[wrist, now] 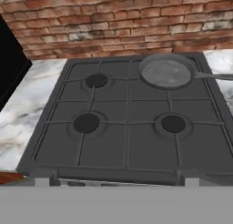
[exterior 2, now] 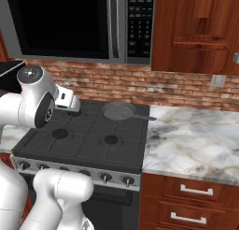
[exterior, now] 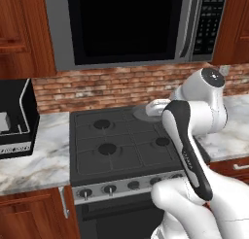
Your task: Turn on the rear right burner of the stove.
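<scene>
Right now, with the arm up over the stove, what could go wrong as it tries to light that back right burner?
1. Six alike knobs line the stove front; it could turn the wrong one.
2. A skillet covers the rear right burner, so it would heat up empty.
3. Reaching down, the arm might bump the skillet's handle.

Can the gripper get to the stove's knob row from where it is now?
Probably yes. The gripper hangs open above the stove, and nothing stands in front of the knobs on the silver strip. The skillet sits at the rear right, off that path.
</scene>
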Tool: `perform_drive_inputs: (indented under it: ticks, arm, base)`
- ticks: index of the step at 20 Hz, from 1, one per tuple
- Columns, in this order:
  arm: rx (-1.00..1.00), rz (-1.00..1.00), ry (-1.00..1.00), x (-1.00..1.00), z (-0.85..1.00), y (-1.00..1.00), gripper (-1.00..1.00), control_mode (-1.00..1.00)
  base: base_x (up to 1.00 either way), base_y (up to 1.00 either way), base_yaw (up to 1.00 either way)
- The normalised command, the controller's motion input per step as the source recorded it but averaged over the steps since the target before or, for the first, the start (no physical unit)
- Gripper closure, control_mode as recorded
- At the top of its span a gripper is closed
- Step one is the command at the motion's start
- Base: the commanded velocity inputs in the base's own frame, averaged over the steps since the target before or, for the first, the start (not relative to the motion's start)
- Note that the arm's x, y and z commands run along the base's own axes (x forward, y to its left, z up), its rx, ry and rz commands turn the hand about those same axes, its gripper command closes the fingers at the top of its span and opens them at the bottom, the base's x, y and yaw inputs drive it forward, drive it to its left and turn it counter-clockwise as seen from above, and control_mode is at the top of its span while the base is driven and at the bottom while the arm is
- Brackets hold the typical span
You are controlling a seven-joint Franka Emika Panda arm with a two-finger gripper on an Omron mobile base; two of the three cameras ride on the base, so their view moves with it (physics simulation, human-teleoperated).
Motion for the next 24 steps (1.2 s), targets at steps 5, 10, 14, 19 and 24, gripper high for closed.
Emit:
perform_drive_inputs:
  ticks: [5, 10, 14, 19, 24]
  arm:
    - [0.00, 0.00, 0.00, 0.00, 0.00, 0.00, -1.00, 1.00]
    - [0.00, 0.00, 0.00, 0.00, 0.00, 0.00, -1.00, 1.00]
    - [0.00, 0.00, 0.00, 0.00, 0.00, 0.00, -1.00, 1.00]
    - [0.00, 0.00, 0.00, 0.00, 0.00, 0.00, -1.00, 1.00]
    - [0.00, 0.00, 0.00, 0.00, 0.00, 0.00, -1.00, 1.00]
  base:
    - [-0.21, 1.00, -0.11]
    - [-0.08, 0.98, -0.13]
    - [0.00, 0.05, 0.00]
    - [0.00, -0.09, 0.00]
    - [0.00, -0.12, 0.00]
